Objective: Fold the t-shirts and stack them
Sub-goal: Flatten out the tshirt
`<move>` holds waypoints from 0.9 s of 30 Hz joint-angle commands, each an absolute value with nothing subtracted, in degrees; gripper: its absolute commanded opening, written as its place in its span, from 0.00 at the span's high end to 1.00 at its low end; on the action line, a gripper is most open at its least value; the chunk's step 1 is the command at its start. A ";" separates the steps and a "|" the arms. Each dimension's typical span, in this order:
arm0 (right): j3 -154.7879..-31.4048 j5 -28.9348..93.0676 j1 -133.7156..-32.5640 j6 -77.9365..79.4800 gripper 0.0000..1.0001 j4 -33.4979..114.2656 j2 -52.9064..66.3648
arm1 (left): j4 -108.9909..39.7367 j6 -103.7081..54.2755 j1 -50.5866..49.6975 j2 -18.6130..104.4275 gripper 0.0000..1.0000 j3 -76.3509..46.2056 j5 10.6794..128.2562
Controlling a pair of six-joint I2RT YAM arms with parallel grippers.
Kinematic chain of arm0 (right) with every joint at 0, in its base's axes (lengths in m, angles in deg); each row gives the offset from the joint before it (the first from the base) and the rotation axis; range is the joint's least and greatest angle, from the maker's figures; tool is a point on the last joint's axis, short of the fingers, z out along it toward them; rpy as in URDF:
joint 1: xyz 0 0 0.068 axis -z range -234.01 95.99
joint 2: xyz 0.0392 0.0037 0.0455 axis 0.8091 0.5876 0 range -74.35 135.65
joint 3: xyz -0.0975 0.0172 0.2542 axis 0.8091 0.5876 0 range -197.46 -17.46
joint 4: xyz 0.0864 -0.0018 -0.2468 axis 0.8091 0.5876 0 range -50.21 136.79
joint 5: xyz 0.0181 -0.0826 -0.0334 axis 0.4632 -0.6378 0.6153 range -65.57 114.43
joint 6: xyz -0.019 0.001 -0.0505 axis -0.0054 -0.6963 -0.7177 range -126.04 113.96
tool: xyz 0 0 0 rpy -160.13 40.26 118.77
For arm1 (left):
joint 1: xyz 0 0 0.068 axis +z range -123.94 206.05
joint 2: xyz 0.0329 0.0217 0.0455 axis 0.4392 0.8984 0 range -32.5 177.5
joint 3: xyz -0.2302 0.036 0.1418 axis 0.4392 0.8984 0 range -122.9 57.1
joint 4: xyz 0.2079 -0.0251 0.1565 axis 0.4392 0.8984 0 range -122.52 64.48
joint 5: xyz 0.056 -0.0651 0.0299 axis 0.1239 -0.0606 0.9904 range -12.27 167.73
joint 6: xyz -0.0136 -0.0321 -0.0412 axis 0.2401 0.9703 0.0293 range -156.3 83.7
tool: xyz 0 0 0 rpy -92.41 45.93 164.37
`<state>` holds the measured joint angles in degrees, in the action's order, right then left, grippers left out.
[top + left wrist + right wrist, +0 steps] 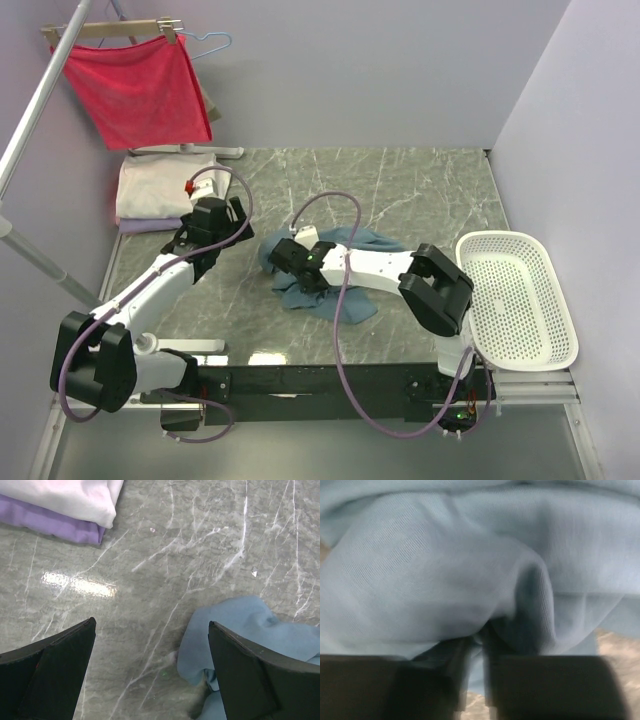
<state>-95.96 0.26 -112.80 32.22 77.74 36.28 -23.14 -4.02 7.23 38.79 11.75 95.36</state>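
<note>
The teal-blue t-shirt [335, 285] lies crumpled in the middle of the marble table. My right gripper [288, 262] is shut on a fold of it [445, 580] at its left part, and the cloth fills the right wrist view. My left gripper [232, 222] is open and empty, just left of the shirt; the shirt's edge [235, 630] shows beside its right finger [260, 675]. A cream-white folded t-shirt [160, 188] lies on a lavender one [150, 226] at the back left; both show in the left wrist view, white [65, 497] over lavender [50, 522].
A red cloth [140, 90] hangs on a wooden hanger at the back left, on a slanted metal rail [40, 100]. A white perforated basket [515, 300] stands at the right edge. Purple walls close the table in at the back and sides.
</note>
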 commanded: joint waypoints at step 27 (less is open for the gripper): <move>-158.54 -9.94 -115.00 -8.30 1.00 83.93 17.24 | -25.49 -4.57 7.95 36.58 0.01 10.69 90.12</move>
